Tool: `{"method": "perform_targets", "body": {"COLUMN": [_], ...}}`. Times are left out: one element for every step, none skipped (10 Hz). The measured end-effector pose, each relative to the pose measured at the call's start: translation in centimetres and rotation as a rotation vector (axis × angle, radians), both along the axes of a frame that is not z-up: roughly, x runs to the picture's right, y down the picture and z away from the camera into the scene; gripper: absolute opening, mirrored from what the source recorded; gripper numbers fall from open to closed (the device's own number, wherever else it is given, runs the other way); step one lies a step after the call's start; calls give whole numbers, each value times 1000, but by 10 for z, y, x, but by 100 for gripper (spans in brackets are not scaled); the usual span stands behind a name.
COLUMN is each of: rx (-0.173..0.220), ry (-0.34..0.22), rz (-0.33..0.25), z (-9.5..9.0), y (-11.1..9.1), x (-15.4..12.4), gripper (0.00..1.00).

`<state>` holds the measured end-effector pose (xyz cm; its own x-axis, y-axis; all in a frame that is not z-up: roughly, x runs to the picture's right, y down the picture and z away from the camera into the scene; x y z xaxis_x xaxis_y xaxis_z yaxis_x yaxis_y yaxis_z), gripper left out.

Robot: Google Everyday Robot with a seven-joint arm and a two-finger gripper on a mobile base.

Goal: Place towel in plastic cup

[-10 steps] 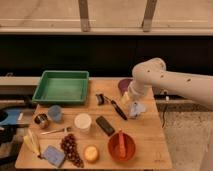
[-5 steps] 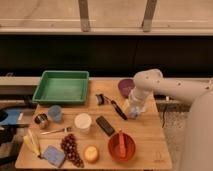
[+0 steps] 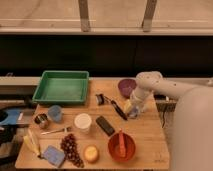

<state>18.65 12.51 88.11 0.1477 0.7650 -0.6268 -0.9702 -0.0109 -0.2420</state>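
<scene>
**Colours across the tabletop**

The table (image 3: 150, 134) is pale, honey-toned wood. At upper left sits a bright green tray (image 3: 38, 95); right of it is a purple bowl (image 3: 126, 86). The arm (image 3: 167, 90) is off-white, and its gripper (image 3: 132, 111) – right of centre, low over the wood – is pale too, with a yellowish patch beside it. Mid-frame are a white cup (image 3: 82, 121), a blue cup (image 3: 54, 113) and a black flat bar (image 3: 105, 125). Along the bottom – a yellow banana (image 3: 32, 144), a blue pad (image 3: 52, 155), dark reddish grapes (image 3: 71, 149), a yellow-orange round thing (image 3: 91, 153) and a red-orange bowl (image 3: 112, 152).
</scene>
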Motion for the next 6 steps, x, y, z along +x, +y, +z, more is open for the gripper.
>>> {"method": "perform_targets", "body": {"rx": [-2, -11, -20, -25, -17, -14], "ry": [2, -1, -5, -9, -11, -10], "rz": [2, 8, 16, 24, 33, 33], "z": [4, 10, 15, 17, 18, 17], "y": [-1, 1, 6, 10, 11, 11], "x": [2, 5, 7, 10, 14, 18], "gripper": [67, 67, 67, 64, 57, 46]}}
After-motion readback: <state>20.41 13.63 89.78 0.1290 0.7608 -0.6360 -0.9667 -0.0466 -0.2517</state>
